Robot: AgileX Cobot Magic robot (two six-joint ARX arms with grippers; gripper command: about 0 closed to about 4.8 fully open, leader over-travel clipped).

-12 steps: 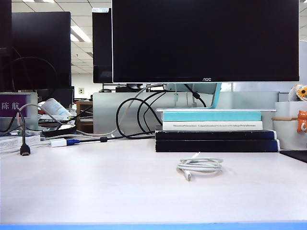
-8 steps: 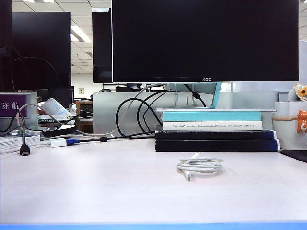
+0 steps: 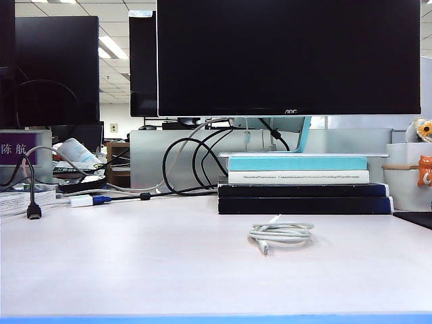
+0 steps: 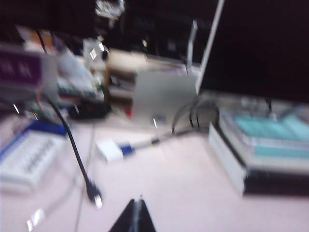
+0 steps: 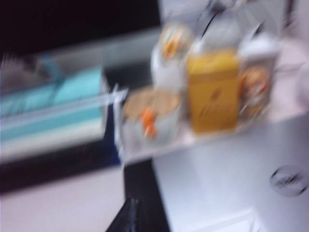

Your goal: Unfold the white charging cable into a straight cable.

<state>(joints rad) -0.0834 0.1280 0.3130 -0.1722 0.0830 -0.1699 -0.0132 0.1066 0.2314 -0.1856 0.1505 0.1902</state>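
Jaws on both grippers clenched, nothing between them. Left gripper shows as a closed dark tip low in the left wrist view, hanging over bare desk well left of the book stack. Right gripper likewise closed in the right wrist view, which is too blurred to say much more than that it sits off the stack's right end, near the clutter of small boxes. Neither arm shows in the exterior view.

White charging cable lies coiled in a flat oval on the desk just in front of the book stack, a bit right of centre. One plug end pokes out of the coil toward the near edge, the other toward the stack.

Judgement: step in hand is the approach; nothing grasped yet. To do it well, open both jaws first, then take one plug end per gripper, not the bundled loops, or the coil will drag as a lump. Pull the ends apart parallel to the stack's front face, low over the desk.

Room: open desk left of the coil and in front of it. Behind it the stack blocks. Black cable loops and the adapter cord sit left of the stack; keep clear of those.
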